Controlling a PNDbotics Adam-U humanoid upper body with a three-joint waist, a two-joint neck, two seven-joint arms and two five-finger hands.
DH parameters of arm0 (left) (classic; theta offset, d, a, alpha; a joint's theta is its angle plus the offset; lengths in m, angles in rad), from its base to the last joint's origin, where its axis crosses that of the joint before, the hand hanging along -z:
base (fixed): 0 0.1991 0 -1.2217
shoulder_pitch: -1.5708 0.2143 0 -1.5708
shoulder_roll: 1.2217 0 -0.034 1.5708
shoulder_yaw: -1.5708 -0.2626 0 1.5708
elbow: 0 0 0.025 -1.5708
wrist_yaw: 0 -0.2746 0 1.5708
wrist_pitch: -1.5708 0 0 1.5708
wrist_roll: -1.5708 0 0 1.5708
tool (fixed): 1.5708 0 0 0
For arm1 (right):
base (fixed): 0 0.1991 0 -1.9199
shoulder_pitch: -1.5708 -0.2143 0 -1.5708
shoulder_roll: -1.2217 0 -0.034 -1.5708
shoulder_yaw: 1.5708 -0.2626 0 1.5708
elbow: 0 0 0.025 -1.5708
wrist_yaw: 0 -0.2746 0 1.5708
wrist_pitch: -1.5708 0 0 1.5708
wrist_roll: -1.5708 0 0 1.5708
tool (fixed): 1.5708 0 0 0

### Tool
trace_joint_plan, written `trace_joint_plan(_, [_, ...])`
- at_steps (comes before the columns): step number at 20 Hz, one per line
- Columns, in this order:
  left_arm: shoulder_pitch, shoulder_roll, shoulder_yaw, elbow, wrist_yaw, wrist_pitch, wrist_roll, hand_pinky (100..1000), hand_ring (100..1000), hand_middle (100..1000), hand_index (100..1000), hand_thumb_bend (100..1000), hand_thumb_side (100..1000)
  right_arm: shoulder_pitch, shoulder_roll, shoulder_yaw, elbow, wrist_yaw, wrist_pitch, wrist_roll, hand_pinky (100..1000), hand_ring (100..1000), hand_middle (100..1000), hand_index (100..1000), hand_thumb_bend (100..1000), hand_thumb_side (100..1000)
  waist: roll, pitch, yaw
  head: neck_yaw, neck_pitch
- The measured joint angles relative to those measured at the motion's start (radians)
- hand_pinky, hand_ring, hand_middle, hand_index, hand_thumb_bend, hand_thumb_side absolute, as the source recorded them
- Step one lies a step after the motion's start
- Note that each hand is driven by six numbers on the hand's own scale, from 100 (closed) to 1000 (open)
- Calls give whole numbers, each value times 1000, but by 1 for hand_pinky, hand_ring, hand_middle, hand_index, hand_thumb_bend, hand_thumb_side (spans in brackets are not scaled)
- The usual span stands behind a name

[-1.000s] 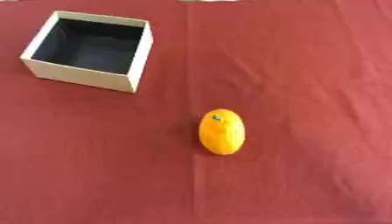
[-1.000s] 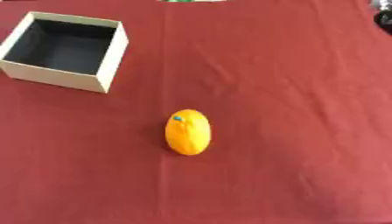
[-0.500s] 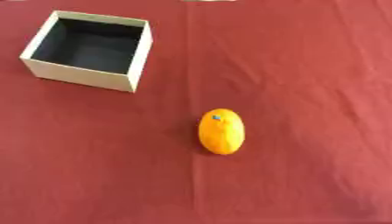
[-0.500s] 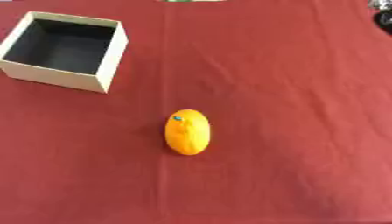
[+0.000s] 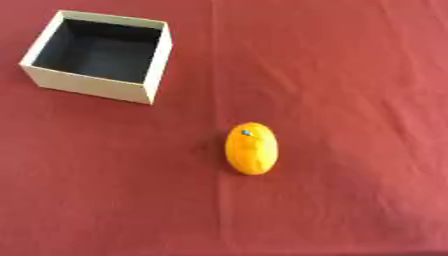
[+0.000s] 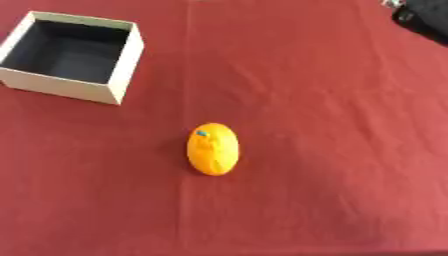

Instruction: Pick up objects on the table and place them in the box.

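An orange oval fruit (image 5: 252, 148) with a small blue-green spot near its top end lies on the red tablecloth, about mid-table. An open cardboard box (image 5: 98, 85), pale outside and dark inside, stands at the upper left with nothing in it. A black part of my right arm or hand (image 6: 424, 20) shows at the top right corner of the right eye view, far from the fruit. My left hand is not in view.
The red cloth (image 5: 350, 75) covers the whole table and has a fold line running down from the top past the fruit. Nothing else lies on it.
The black shape at the top right corner has come further into the right eye view. The fruit and the box have not moved.
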Motion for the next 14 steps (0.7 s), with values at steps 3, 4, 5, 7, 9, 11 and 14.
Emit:
trace_joint_plan(3, [0, 1, 0, 0, 0, 0, 0, 576, 696, 640, 730, 576, 835, -18, -10, 29, 0, 9, -4, 52, 893, 918, 889, 903, 101, 917, 0, 0, 0, -4, 0])
trace_joint_plan(4, [0, 3, 0, 0, 0, 0, -1, 576, 696, 640, 730, 576, 835, -20, -12, 36, 0, 9, -6, 65, 893, 918, 889, 903, 100, 919, -1, 0, 0, -4, 0])
trace_joint_plan(5, [0, 4, 0, 0, 0, 0, -1, 576, 696, 640, 730, 576, 835, -22, -12, 43, -1, 9, -8, 76, 893, 918, 889, 903, 100, 919, -1, 0, 0, -4, 0])
trace_joint_plan(7, [1, 7, 0, 0, 0, 1, -2, 576, 696, 640, 730, 576, 835, -23, -12, 54, -1, 9, -10, 97, 894, 919, 891, 904, 100, 925, -1, 0, 0, -5, 0])
trace_joint_plan(9, [1, 7, 0, 0, 0, 1, -2, 576, 696, 640, 730, 576, 835, -23, -12, 65, -1, 9, -11, 116, 895, 919, 891, 905, 100, 927, -1, 0, 0, -5, 1])
trace_joint_plan(11, [1, 7, 0, 0, 0, 1, -2, 576, 696, 639, 730, 576, 835, -23, -12, 74, -2, 9, -12, 132, 895, 919, 892, 906, 100, 926, -1, 0, 0, -6, 1])
trace_joint_plan(14, [1, 7, 0, 0, 0, 1, -2, 576, 696, 639, 730, 577, 835, -23, -12, 84, -2, 9, -14, 150, 896, 920, 893, 907, 100, 923, -1, 0, 0, -9, 1])
